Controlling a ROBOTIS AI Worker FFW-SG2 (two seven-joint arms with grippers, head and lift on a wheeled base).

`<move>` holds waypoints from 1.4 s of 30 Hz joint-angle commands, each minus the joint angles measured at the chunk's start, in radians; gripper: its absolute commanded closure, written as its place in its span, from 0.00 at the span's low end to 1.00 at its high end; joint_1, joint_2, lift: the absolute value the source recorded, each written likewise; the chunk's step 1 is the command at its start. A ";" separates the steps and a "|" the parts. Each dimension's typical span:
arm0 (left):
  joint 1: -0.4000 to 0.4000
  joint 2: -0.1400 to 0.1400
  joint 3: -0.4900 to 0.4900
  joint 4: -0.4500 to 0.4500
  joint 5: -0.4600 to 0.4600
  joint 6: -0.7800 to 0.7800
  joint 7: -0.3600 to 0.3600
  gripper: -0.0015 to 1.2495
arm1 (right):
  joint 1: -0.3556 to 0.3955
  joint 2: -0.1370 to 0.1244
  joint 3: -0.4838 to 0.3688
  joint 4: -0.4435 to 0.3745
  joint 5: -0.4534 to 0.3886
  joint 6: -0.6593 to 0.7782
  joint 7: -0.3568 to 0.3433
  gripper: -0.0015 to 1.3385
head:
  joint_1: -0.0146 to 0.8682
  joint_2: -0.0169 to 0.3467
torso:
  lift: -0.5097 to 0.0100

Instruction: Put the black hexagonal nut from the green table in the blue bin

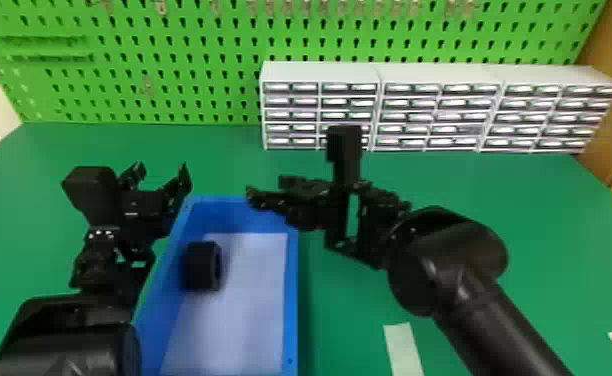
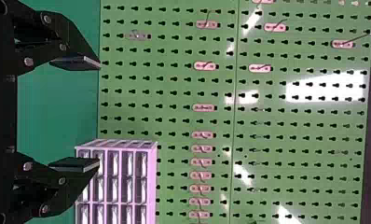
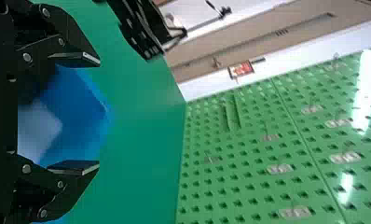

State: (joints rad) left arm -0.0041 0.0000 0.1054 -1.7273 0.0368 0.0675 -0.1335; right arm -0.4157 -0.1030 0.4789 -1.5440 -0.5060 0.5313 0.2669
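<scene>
The black hexagonal nut [image 1: 202, 266] rests inside the blue bin [image 1: 294, 300], on its pale bottom near the left wall. Left of the bin's far corner, my left gripper [image 1: 162, 172] is open; the left wrist view shows the spread fingers of this gripper [image 2: 99, 114] with nothing between them. My right gripper [image 1: 265, 187] stands over the bin's far right corner, beyond the nut. In the right wrist view that gripper [image 3: 99, 114] is open and holds nothing, with part of the blue bin [image 3: 79, 112] behind its fingers.
White drawer cabinets [image 1: 440, 107] line the back right of the green table [image 1: 495, 195], before a green pegboard [image 1: 170, 65]. Pale strips [image 1: 403, 345] lie on the table at the front right. The left forearm is close along the bin's left side.
</scene>
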 commanded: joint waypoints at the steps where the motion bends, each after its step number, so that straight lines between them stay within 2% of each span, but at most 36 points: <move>1: 0.001 -0.003 0.000 0.000 0.000 0.000 0.000 0.41 | 0.014 0.006 -0.089 -0.021 0.056 -0.008 0.000 0.36 | 0.79 0.19 | 0.79; 7: 0.003 -0.003 -0.001 0.000 0.000 0.000 0.000 0.41 | 0.032 0.016 -0.194 -0.042 0.087 -0.014 0.000 0.37 | 0.79 0.19 | 0.79; 26: 0.006 -0.003 -0.007 0.000 0.000 0.000 0.000 0.41 | 0.091 0.031 -0.418 -0.136 0.225 -0.033 -0.008 0.36 | 0.79 0.19 | 0.79; 34: 0.007 -0.003 -0.009 0.000 0.000 0.000 0.000 0.41 | 0.138 0.046 -0.491 -0.189 0.247 -0.079 -0.098 0.36 | 0.79 0.19 | 0.79; 38: 0.007 -0.003 -0.009 0.000 0.002 0.000 0.000 0.41 | 0.161 0.054 -0.528 -0.217 0.279 -0.120 -0.137 0.36 | 0.79 0.19 | 0.79; 42: 0.009 -0.003 -0.010 0.000 0.003 0.000 0.000 0.41 | 0.192 0.051 -0.542 -0.249 0.337 -0.197 -0.198 0.36 | 0.79 0.19 | 0.79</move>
State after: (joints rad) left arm 0.0038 0.0000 0.0965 -1.7273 0.0390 0.0675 -0.1335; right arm -0.2511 -0.0513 -0.0479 -1.7634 -0.2170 0.3970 0.1054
